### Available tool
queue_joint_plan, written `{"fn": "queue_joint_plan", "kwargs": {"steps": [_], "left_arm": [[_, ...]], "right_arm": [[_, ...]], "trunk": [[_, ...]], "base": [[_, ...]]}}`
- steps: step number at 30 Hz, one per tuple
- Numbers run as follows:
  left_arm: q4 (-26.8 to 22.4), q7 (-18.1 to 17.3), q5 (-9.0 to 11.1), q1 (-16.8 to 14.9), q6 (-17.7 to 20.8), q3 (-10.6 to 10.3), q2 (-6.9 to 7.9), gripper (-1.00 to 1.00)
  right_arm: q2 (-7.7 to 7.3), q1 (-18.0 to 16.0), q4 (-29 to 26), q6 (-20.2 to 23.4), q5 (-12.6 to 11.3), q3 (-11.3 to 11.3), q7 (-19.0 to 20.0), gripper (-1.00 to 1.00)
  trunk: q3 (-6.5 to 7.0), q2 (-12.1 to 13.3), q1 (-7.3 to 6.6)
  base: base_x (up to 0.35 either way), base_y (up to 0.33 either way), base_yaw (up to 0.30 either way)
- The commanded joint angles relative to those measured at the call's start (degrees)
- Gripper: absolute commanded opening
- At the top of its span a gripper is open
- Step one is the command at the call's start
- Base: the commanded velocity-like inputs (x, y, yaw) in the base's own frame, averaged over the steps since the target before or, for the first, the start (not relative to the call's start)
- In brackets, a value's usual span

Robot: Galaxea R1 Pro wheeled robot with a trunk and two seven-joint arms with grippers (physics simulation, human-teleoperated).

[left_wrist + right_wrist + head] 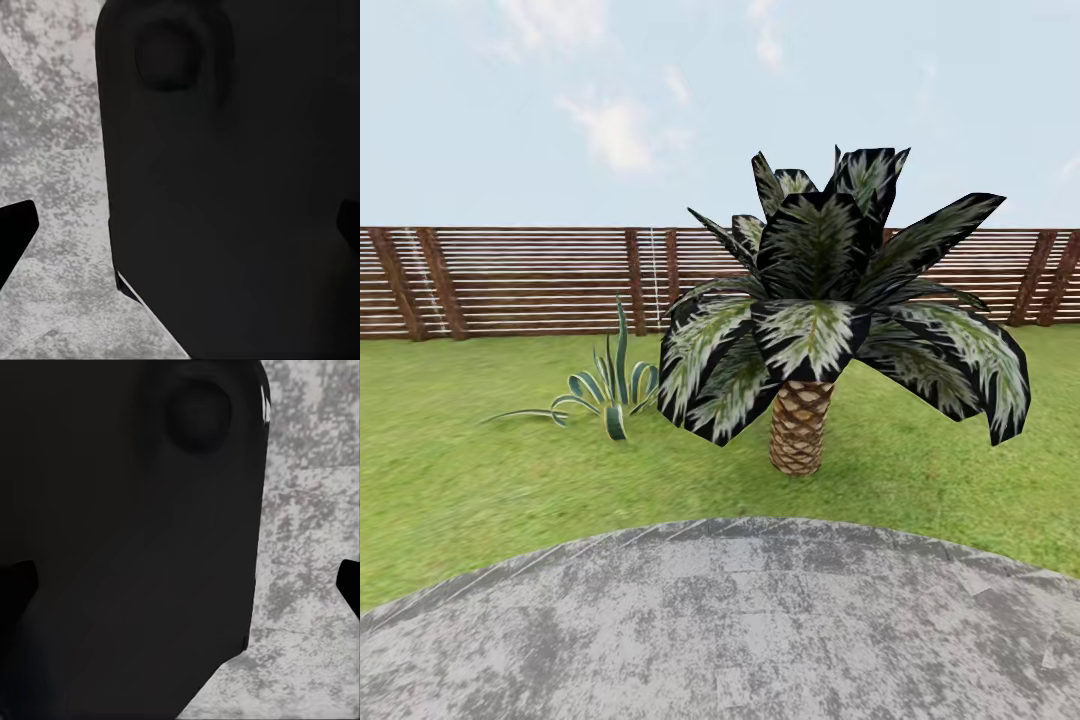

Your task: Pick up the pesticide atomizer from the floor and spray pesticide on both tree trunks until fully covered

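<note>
Well, both wrist views show a big dark robot part over grey stone paving [52, 135], w/ dark fingertips [15, 232] at the edges. Can't tell how wide either jaw is. Up front, a short palm [800, 425] on grass [480, 480] by the fence [510, 280].

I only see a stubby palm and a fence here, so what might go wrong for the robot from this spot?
It might take the short scaly palm for one of the tall trees it should spray. Driving straight on could also run it into the palm's low fronds or the spiky striped plant beside it. No sprayer lies on the grey paving or grass, so it may lose time searching.
</note>
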Motion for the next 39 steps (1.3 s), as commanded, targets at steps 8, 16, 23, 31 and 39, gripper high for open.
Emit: {"fn": "queue_joint_plan", "kwargs": {"steps": [8, 16, 23, 31, 39], "left_arm": [[0.22, 0.07, 0.22, 0.08, 0.01, 0.07, -0.3, 1.0], [-0.52, 0.02, 0.18, 0.06, -0.16, 0.12, -0.43, 1.0], [-2.52, 0.38, 0.1, -0.19, -2.25, 0.01, 0.09, 1.0], [-5.12, 0.52, 0.09, -1.64, -4.82, 0.08, 0.29, 1.0], [-13.49, 0.53, 0.09, -11.87, -16.92, -0.09, 0.11, 1.0]], "right_arm": [[1.74, -1.21, -1.83, -0.11, 0.26, 0.19, -0.23, 1.0], [1.82, -1.24, -1.51, -0.09, 0.26, 0.18, -0.26, 1.0], [0.69, -1.24, -1.61, -1.14, 0.26, 0.1, -0.3, 1.0], [-1.88, -1.24, -4.19, -3.71, 0.26, 0.01, -0.35, 1.0], [-5.37, -1.32, -23.47, -7.87, 0.11, -0.25, -0.35, 1.0]], "trunk": [[-0.03, -0.01, 0.0], [-0.03, -0.01, 0.0], [-0.03, -0.01, 0.0], [-0.03, -0.01, 0.0], [-0.03, -0.01, 0.0]], "base": [[0.0, 0.0, 0.0], [0.0, 0.0, 0.0], [0.0, 0.0, 0.0], [0.0, 0.0, 0.0], [0.0, 0.0, 0.0]]}}
